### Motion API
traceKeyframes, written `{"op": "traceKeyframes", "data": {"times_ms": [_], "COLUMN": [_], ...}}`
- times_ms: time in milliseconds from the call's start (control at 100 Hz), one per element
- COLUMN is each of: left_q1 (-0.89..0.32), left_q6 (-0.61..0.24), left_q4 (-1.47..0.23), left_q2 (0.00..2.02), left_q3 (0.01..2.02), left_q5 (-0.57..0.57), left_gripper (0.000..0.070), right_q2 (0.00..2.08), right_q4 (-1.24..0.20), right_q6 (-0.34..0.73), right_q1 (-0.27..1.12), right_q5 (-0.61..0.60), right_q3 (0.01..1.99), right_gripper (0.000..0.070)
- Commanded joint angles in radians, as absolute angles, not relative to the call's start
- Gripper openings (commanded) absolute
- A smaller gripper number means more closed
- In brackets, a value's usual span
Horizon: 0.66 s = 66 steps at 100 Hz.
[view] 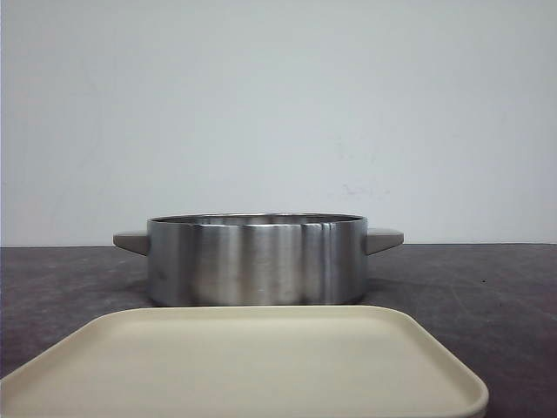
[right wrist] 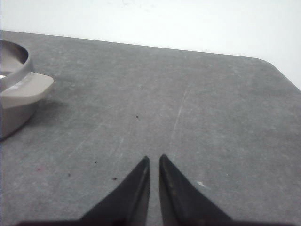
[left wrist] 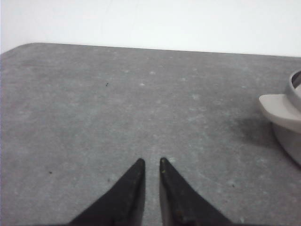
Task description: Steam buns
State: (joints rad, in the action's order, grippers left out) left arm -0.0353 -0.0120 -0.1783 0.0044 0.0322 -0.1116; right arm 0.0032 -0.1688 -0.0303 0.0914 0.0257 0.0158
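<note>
no buns showed near the pot, and both grippers had fingers nearly pressed together, holding nothing.

The buns are out of sight; the steel pot, upright between the left claw and right claw, hides its inside.

Dark grey speckled table, white wall behind. Steel pot with two beige side handles stands on it, centre. Cream square tray lies on it just in front of pot.
</note>
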Motion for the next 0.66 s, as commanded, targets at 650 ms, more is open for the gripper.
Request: {"op": "traceKeyframes", "data": {"times_ms": [650], "left_q1": [-0.019], "left_q6": [-0.015], "left_q4": [-0.185], "left_q2": [0.003], "left_q3": [0.014], "left_q5": [-0.108], "left_gripper": [0.0023], "right_q2": [0.004], "right_q4": [-0.157], "right_q6": [-0.038], "right_q1": [0.092], "right_q5": [0.026], "right_q3": [0.012], "right_gripper": [0.0038]}}
